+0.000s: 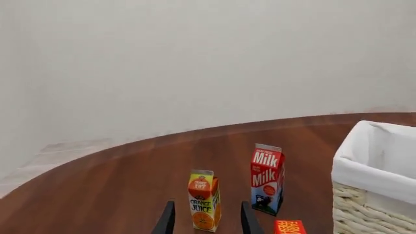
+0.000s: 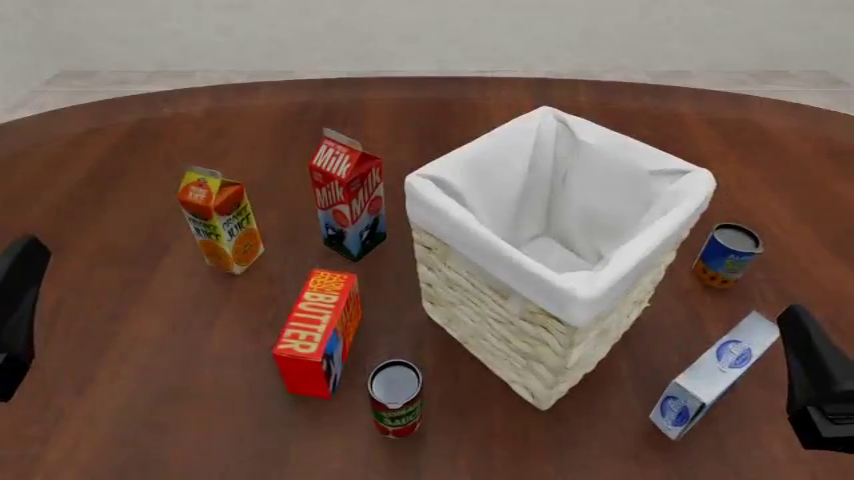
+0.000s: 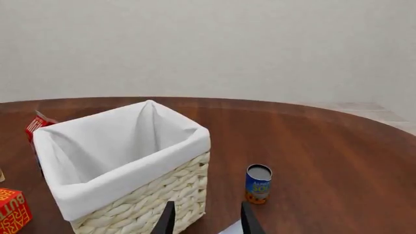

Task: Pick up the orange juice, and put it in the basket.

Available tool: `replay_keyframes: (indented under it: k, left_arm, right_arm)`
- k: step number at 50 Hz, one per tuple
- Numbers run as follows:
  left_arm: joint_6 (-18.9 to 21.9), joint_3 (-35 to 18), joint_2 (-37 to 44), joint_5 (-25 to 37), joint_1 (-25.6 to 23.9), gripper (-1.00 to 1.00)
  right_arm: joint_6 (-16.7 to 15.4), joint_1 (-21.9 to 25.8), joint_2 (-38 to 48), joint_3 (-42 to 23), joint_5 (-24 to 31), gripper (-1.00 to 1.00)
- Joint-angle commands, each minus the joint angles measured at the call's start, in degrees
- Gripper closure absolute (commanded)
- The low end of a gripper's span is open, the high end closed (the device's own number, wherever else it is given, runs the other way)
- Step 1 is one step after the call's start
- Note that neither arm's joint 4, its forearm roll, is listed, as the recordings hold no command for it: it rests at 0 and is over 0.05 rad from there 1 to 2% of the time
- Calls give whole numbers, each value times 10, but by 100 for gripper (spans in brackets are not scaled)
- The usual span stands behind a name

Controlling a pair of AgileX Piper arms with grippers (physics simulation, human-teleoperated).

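Observation:
The orange juice (image 2: 222,220) stands upright on the left part of the table, an orange and yellow gable-top carton. In the left wrist view the orange juice (image 1: 204,200) shows straight ahead, framed by the fingers of my open left gripper (image 1: 207,204) but still well beyond them. From the front, my left gripper (image 2: 20,310) sits at the table's left edge, apart from the carton. The basket (image 2: 494,250), tall wicker with a white liner, stands at the centre. My right gripper (image 3: 206,204) is open well to the right of the basket (image 3: 130,180); from the front it (image 2: 817,390) is at the right edge.
A milk carton (image 2: 348,195) stands just right of the juice, between it and the basket. A butter box (image 2: 319,330) and a red can (image 2: 395,397) lie nearer me. A blue can (image 2: 727,255) and a white-blue box (image 2: 714,375) sit right of the basket.

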Motion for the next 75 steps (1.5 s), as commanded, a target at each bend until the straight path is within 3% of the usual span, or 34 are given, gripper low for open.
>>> replay_keyframes:
  k: [1, 5, 7, 12, 19, 26, 40, 53, 75]
  left_arm:
    - [25, -68, 127, -66, -33, -100]
    - [63, -83, 170, -93, -66, -100]
    - [48, -92, 195, -101, -61, -100]
    - [71, -105, 256, -127, -81, -100]
    - [70, -141, 326, -124, -87, -100]
    - [69, -158, 348, -111, -89, -100]
    - [51, -175, 427, -123, -35, -100]
    - [3, -193, 493, -137, 24, -100]
    - [4, -184, 564, -177, 48, -100]
  right_arm:
    - [0, 0, 0, 0, 0, -100]
    - [0, 0, 0, 0, -2, -100]
    - [0, 0, 0, 0, -2, -100]
    - [0, -1, 1, 0, -2, -100]
    - [-2, 0, 1, 0, -2, -100]
    - [-3, 1, 0, 0, -2, -100]
    - [-3, 3, 0, 1, -2, -100]
    - [-4, 5, 0, 1, -2, -100]
    - [-5, 5, 1, 0, -2, -100]
